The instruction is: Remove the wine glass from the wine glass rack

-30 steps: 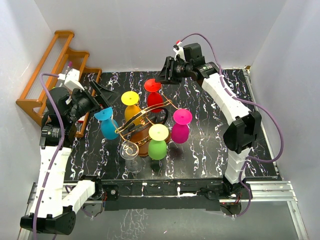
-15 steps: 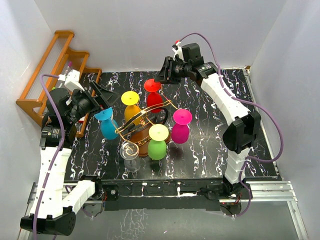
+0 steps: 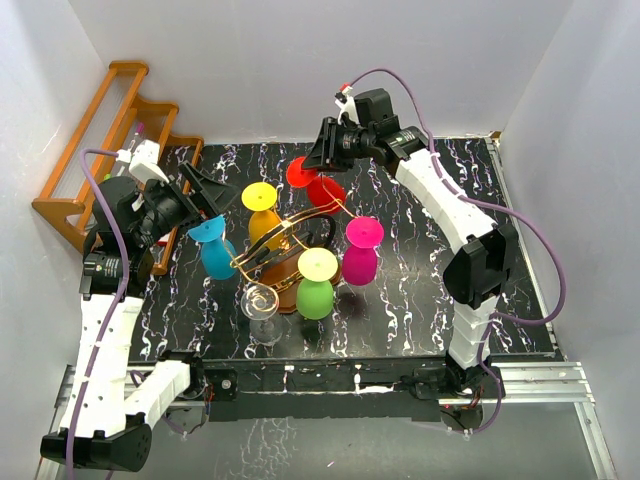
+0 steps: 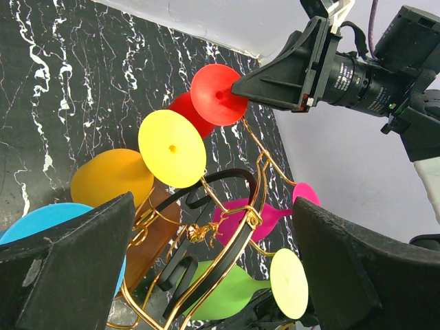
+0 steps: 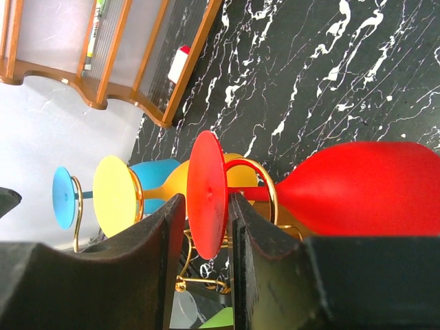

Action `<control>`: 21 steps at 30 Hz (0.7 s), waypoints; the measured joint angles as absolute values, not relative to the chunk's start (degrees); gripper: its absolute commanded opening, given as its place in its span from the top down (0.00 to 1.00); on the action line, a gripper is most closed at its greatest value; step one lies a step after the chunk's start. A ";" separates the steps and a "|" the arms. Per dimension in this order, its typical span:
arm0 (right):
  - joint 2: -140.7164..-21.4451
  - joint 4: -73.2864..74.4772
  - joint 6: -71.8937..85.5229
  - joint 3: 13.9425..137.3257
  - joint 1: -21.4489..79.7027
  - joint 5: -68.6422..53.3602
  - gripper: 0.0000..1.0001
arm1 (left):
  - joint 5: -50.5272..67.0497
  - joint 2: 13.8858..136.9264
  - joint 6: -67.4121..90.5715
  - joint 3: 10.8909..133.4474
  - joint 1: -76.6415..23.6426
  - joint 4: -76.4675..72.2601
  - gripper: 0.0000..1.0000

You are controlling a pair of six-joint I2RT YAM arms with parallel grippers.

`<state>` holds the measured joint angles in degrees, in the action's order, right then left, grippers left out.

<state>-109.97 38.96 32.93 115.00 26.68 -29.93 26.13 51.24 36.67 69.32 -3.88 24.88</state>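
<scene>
White walls are boxing in your black, white-veined bench [image 3: 430, 290], where a thin gold wire rack with curled scroll ends [image 4: 199, 232] is standing mid-surface on a reddish wooden base. Your right claw [image 5: 206, 201] is reaching in from the far side, its two fingers closing around the flat round foot of a red wine glass [image 3: 326, 191]. That glass is hanging tilted at the rack's far end, its stem sitting inside a gold hook. Your left claw [image 3: 210, 193] is hovering wide open, gripping nothing, just beside a blue hanging glass [image 3: 215, 255]. You are also seeing a yellow-footed glass [image 3: 262, 205], a magenta glass [image 3: 362, 255] and a green glass [image 3: 316, 290] hanging on the rack, while a clear glass [image 3: 262, 312] is hanging at its near side.
</scene>
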 measured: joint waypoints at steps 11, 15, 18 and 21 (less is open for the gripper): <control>-109.97 38.96 33.36 115.00 27.00 -29.67 0.91 | 26.13 51.16 36.67 69.30 -3.88 24.91 0.07; -109.97 38.98 33.67 114.98 27.00 -28.77 0.92 | 26.15 51.16 36.71 69.30 -3.88 24.88 0.07; -109.80 38.72 34.46 114.56 27.00 -27.59 0.92 | 26.13 51.16 36.71 69.30 -3.88 24.88 0.07; -108.60 37.95 35.55 112.71 26.94 -26.39 0.92 | 26.15 51.16 36.82 69.30 -3.88 24.91 0.07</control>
